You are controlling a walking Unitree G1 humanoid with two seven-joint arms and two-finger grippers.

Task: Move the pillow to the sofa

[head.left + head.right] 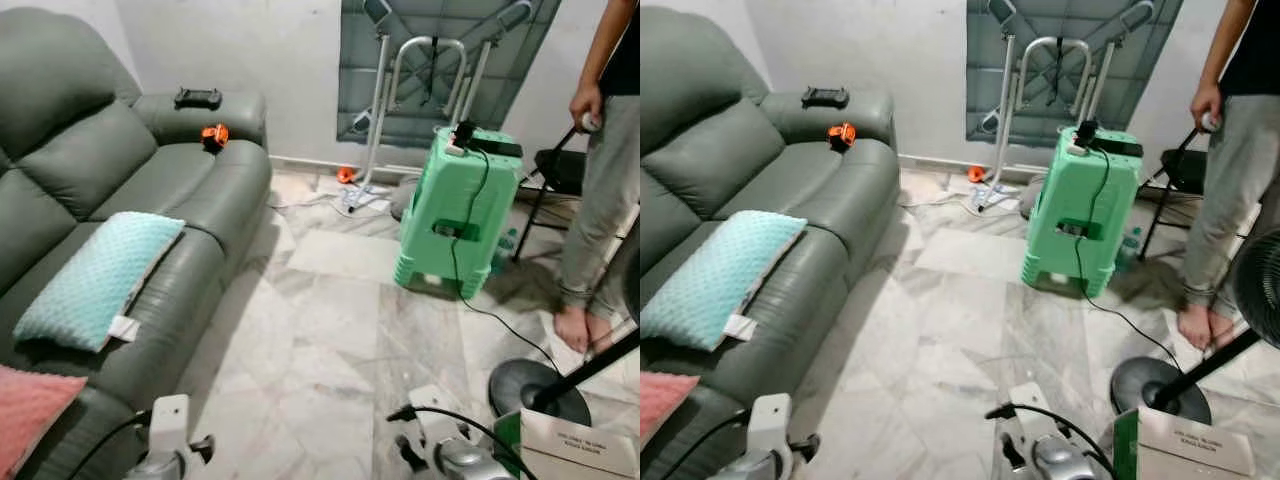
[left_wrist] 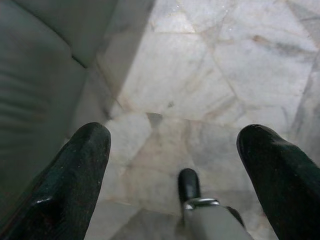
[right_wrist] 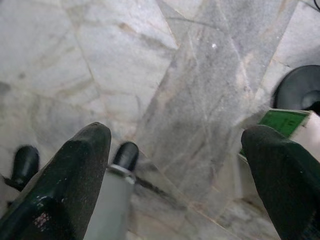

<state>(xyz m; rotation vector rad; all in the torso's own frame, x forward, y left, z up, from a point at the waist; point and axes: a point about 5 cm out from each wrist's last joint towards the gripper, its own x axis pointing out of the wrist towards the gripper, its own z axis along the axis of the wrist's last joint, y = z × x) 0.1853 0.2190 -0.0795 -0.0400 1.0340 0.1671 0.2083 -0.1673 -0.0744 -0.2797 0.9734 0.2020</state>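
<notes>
A light teal, bumpy-textured pillow [image 1: 97,278] lies flat on the seat of the grey-green leather sofa [image 1: 190,190] on my left. A pink cushion [image 1: 30,410] rests on the sofa's near end. Both arms hang low over the marble floor. My left gripper [image 2: 172,165] is open beside the sofa's front, nothing between its fingers. My right gripper [image 3: 175,170] is open too, pointing down at bare floor tiles.
A green plastic stool [image 1: 458,210] with a cable stands mid-room. A person [image 1: 600,170] stands at the right by a black folding chair. A fan base [image 1: 538,388] and a cardboard box [image 1: 575,445] sit near right. A controller [image 1: 198,97] and an orange object [image 1: 214,135] lie on the sofa.
</notes>
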